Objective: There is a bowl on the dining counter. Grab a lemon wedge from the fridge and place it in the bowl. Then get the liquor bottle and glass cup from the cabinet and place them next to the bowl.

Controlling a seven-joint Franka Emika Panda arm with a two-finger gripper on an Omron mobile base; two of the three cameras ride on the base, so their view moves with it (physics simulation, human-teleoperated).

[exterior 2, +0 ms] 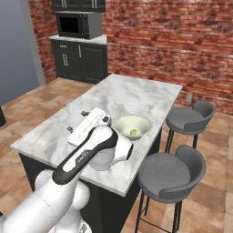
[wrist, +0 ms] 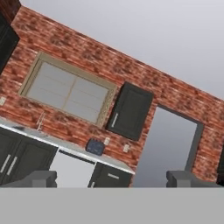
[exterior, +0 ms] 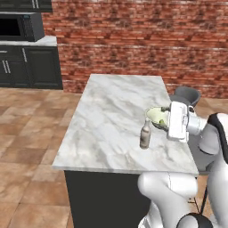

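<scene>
Hand view gives me the gripper (wrist: 112, 177): two dark fingertips (wrist: 40, 178) spread wide apart, nothing btwn them, touching nothing. It's pointed across the room at a brick wall w/ one window (wrist: 69, 92), one dark wall cabinet (wrist: 130, 111) and one toaster (wrist: 95, 147) on the far counter.

Left base view: hand sits just right of the bowl (exterior: 156, 116), above the marble dining counter (exterior: 111, 116). One liquor bottle (exterior: 145, 134) stands upright just beside the bowl, on its near-left side, apart from the hand. My arm cuts off the bowl's right rim here.

Right base view: one bowl, w/ one lemon wedge (exterior 2: 133, 132) lying inside it. Bottle is hidden behind my forearm. Two grey stools (exterior 2: 169, 173) along the counter's right side, one microwave (exterior 2: 73, 25) at back.
</scene>
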